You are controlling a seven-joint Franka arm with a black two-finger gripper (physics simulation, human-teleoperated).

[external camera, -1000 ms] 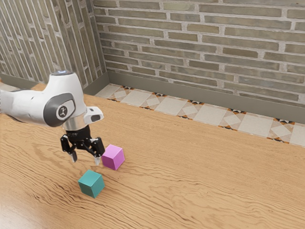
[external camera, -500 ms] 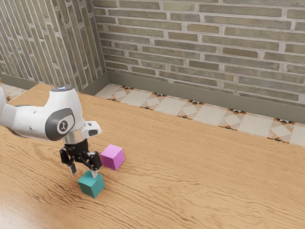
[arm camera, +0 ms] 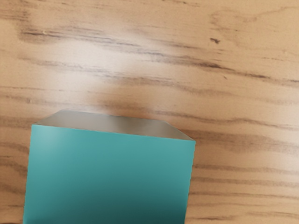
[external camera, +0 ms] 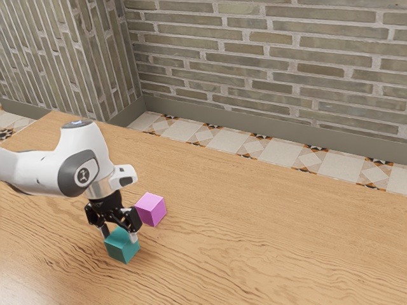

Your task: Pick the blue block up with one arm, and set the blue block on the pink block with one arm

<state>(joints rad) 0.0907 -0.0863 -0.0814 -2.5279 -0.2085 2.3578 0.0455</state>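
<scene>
Dropped: gripper [external camera: 119, 233] now straddles blue block [external camera: 122, 250], fingers wide, not clamped. Risk: closing off-centre could twist the block or nudge it toward pink block [external camera: 151, 209] nearby.

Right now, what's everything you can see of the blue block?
The blue block is a plain cube that looks teal here, matte, unmarked and sharp-edged. It sits flat and upright on the wooden table, nearer the camera than the pink block, with a gap between them. The open hand straddles its top, a finger on either side. Whether they touch it I can't tell.
</scene>
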